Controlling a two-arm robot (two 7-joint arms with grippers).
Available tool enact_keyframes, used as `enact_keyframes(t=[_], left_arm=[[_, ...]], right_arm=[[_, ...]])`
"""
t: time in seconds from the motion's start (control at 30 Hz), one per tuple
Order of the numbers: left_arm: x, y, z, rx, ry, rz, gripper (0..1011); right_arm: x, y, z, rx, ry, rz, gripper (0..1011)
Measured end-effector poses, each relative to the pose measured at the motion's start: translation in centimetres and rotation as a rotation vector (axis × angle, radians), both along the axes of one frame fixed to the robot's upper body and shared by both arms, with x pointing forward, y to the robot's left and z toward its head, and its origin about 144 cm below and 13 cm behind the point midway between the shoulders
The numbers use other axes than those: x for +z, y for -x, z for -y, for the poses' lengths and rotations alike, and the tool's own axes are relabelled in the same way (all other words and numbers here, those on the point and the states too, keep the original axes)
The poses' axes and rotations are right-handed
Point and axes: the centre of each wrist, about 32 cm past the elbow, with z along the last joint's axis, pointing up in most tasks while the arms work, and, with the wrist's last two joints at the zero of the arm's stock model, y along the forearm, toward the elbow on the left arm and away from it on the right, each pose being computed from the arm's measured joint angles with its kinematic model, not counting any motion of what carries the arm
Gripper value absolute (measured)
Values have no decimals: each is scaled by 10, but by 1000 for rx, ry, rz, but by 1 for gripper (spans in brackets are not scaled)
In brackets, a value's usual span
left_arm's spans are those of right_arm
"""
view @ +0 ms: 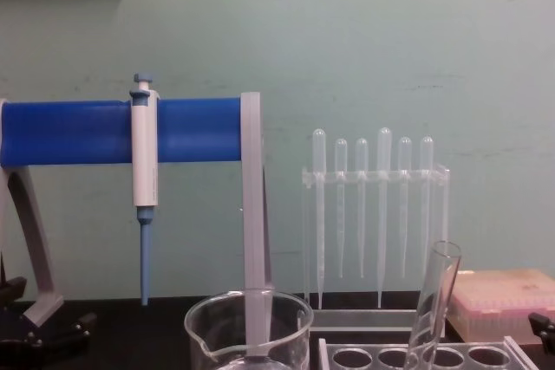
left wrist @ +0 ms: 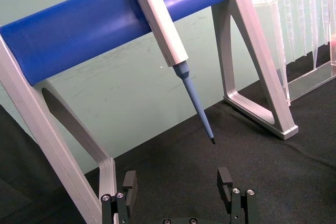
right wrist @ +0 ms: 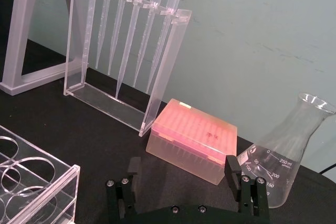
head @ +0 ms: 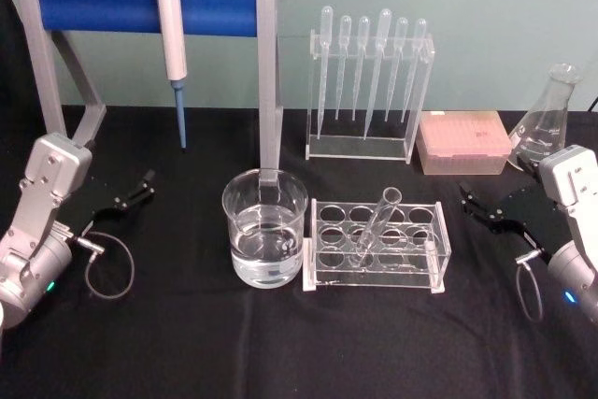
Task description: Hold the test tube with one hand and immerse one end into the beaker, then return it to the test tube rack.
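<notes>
Black table (head: 280, 348): beaker (head: 264, 240) beside test tube rack (head: 435, 251); behind, pipette stand (head: 268, 63), dropper rack (head: 360, 149), pink tip box (head: 464, 142), flask (head: 547, 123)

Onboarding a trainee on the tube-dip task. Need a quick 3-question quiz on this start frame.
1. True or false: the test tube leans in the test tube rack, and neither end effector holds it.
2. Where does the beaker stand relative to the rack? A) on the robot's left of it B) on the robot's right of it C) behind it
3. Fill in: the left end effector and the right end effector both have their fingers ____.

Key: 1 true; 2 A; 3 open.
</notes>
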Motion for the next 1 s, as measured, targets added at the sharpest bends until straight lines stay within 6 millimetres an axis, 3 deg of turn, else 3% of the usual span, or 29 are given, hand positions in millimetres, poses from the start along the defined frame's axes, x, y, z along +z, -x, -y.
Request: enact_keyframes(t=[1.0], left_arm=[[0, 0, 0, 0, 0, 0, 1000]], right_arm=[[0, 0, 0, 0, 0, 0, 1002]])
